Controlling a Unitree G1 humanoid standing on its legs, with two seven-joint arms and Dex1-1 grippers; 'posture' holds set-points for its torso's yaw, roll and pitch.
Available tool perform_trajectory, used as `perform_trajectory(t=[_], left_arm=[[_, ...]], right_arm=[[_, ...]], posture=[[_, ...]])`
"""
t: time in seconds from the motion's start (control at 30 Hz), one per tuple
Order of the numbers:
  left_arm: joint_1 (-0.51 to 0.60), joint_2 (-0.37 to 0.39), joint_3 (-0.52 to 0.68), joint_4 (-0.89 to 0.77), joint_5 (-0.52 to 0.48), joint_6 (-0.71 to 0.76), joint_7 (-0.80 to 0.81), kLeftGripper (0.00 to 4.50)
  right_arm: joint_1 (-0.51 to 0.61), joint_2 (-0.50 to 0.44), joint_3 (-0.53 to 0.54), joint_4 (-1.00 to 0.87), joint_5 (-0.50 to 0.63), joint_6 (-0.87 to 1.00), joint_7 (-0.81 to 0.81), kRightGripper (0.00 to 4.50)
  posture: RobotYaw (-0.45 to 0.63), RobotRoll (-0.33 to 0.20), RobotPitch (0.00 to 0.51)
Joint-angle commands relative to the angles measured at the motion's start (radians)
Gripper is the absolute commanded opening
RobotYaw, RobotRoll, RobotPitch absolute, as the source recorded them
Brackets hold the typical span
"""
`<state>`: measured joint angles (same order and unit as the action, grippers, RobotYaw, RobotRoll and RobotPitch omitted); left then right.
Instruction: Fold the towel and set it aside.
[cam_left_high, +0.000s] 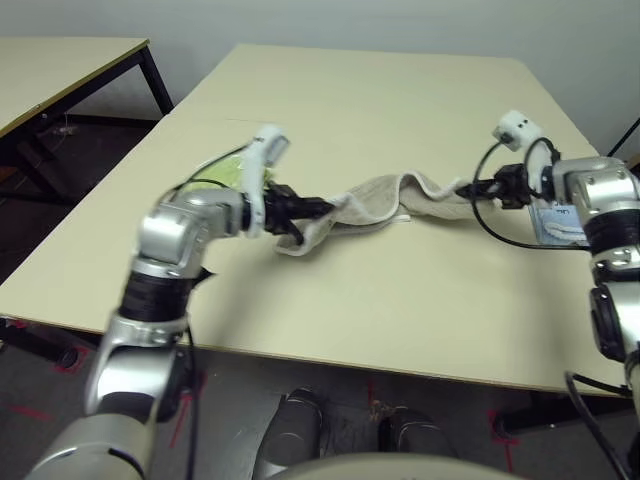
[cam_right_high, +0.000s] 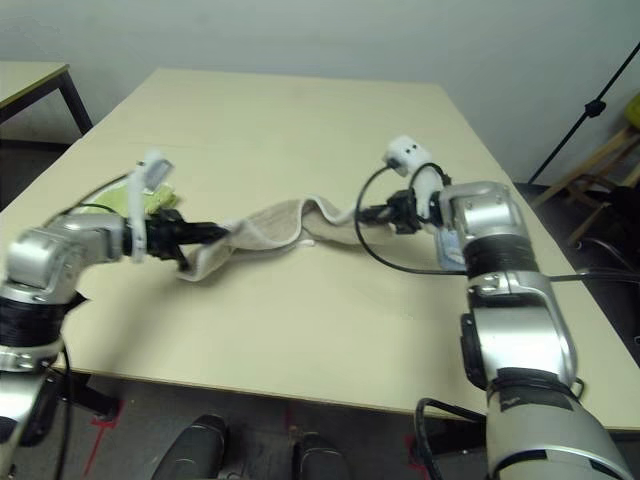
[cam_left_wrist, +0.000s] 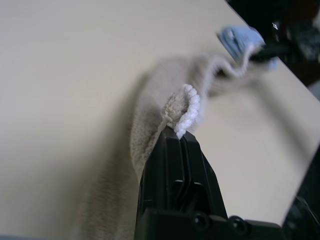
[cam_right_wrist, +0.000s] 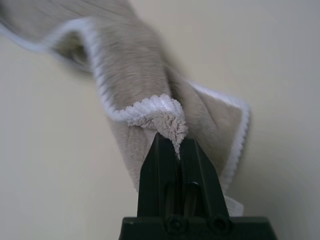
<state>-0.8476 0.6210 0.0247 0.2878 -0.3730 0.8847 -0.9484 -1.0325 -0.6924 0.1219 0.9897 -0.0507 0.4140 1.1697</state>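
With the left tool (cam_left_wrist: 179, 136) and right tool (cam_right_wrist: 172, 145) each pinching an edge of the tan towel (cam_right_high: 270, 228) over the middle of the table (cam_left_high: 330, 320), the folding looks barely begun, and setting it aside remains.

ok so the lime-green cloth (cam_right_high: 158, 196), left of the towel (cam_left_high: 375, 200), is partly covered by the left arm (cam_left_high: 165, 240), which is pretty blurred. Blue cloth (cam_left_high: 558, 224) right of the towel is half blocked by the right arm (cam_left_high: 612, 200), its print too tiny to be read. Well left of the towel, another table (cam_left_high: 60, 70) is cut off by the edge
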Motion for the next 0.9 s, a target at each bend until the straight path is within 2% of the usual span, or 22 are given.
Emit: perform_trajectory(t=[0.03, 0.13, 0.2, 0.37, 0.5, 0.6, 0.67, 0.8, 0.9], left_arm=[[-0.115, 0.010, 0.005, 0.271, 0.082, -0.196, 0.028, 0.02], [-0.270, -0.005, 0.041, 0.572, 0.143, -0.449, 0.151, 0.02], [-0.341, -0.015, 0.062, 0.705, 0.162, -0.561, 0.211, 0.02], [-0.452, -0.016, 0.107, 0.864, 0.184, -0.802, 0.299, 0.02], [-0.491, -0.009, 0.193, 0.881, 0.133, -0.972, 0.295, 0.02], [-0.452, 0.003, 0.210, 0.854, 0.126, -1.019, 0.247, 0.02], [-0.394, 0.005, 0.215, 0.814, 0.114, -0.996, 0.206, 0.02], [-0.188, 0.012, 0.216, 0.633, 0.060, -0.844, 0.092, 0.02], [-0.082, 0.016, 0.212, 0.501, 0.032, -0.749, 0.060, 0.02]], right_arm=[[-0.060, 0.031, -0.021, 0.129, -0.024, -0.150, -0.136, 0.00], [-0.134, 0.057, -0.068, 0.229, -0.019, -0.274, -0.350, 0.00], [-0.176, 0.066, -0.101, 0.275, -0.011, -0.330, -0.480, 0.00], [-0.281, 0.054, -0.214, 0.310, 0.036, -0.500, -0.686, 0.00], [-0.343, 0.048, -0.334, 0.299, 0.142, -0.567, -0.651, 0.00], [-0.328, 0.049, -0.368, 0.269, 0.181, -0.582, -0.563, 0.00], [-0.283, 0.051, -0.381, 0.241, 0.210, -0.552, -0.485, 0.00], [-0.102, 0.049, -0.365, 0.117, 0.260, -0.400, -0.295, 0.00], [-0.010, 0.049, -0.359, 0.004, 0.285, -0.294, -0.245, 0.00]], posture=[[0.15, 0.000, 0.062], [0.15, 0.000, 0.063], [0.15, 0.000, 0.061], [0.14, 0.000, 0.061], [0.13, 0.000, 0.062], [0.13, 0.000, 0.063], [0.13, 0.000, 0.064], [0.10, 0.000, 0.070], [0.10, 0.000, 0.070]])
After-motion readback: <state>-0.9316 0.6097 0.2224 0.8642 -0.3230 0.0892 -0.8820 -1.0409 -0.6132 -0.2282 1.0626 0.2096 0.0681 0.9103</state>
